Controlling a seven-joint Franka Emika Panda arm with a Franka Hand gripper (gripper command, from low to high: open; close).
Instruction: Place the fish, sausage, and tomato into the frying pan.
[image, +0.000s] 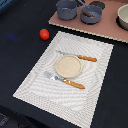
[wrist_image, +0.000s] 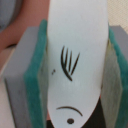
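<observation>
A white, smooth, elongated fish (wrist_image: 75, 62) with black painted fin lines and a curved mouth fills the wrist view, pinched between two green, spongy-looking pads (wrist_image: 34, 82) of the gripper (wrist_image: 75, 70), so the jaws are clamped on the fish; grey blocks back the pads. In the exterior view the arm and the fish are out of sight. There, a dark tabletop (image: 20, 20) carries a pale woven placemat (image: 35, 82) lying at an angle across its middle. At the placemat's centre sits a round tan plate (image: 67, 65), flat and matte. A knife (image: 77, 56) with an orange-brown handle lies just beside the plate on its far side, and a fork (image: 64, 80) with a like handle lies just beside it on the near side. A small glossy red tomato (image: 44, 34) rests on the dark surface just off the placemat's far left corner. Along the table's far edge lies a pinkish-brown board (image: 75, 25). On it stand a taller blue-grey pot (image: 66, 9) and, just to its right, the shallower blue-grey frying pan (image: 91, 14) with a dark inside; a small reddish-brown piece, seemingly the sausage (image: 89, 14), lies inside the pan. At the board's right end a pale cream bowl (image: 123, 16) is cut off by the picture's edge.
</observation>
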